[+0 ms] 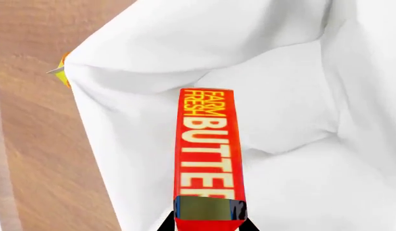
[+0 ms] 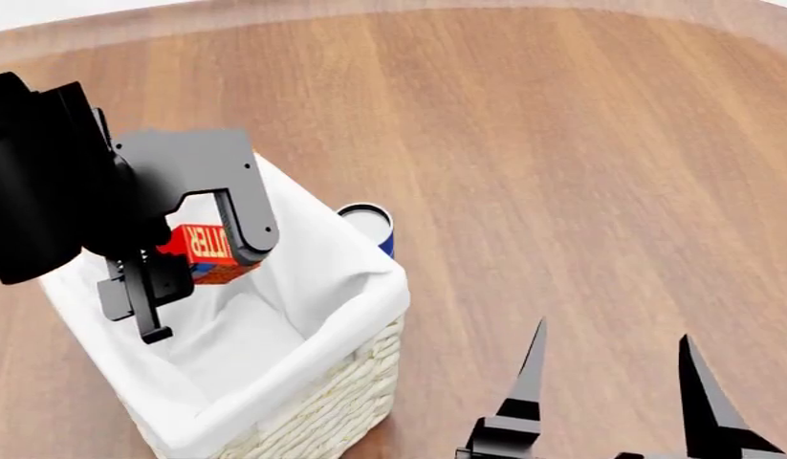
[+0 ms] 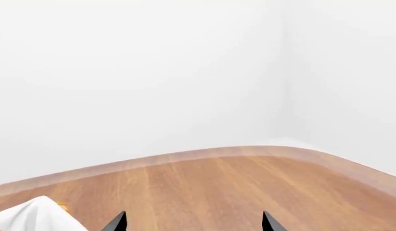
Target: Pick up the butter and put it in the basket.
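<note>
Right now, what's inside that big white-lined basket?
The left gripper holds the butter above the basket's white lining. Bare cloth shows beneath; the arm hides the far-left corner.

My left pincer is black, on a grey bracket. The butter it grips is red with yellow "FARM FRESH BUTTER" lettering and a blue patch near my fingers. The basket is pale woven wicker, its cloth lining plain white. Behind it a can shows a blue side and white top. The worktop is warm brown woodgrain with a paler edge. My right pincer is black.
</note>
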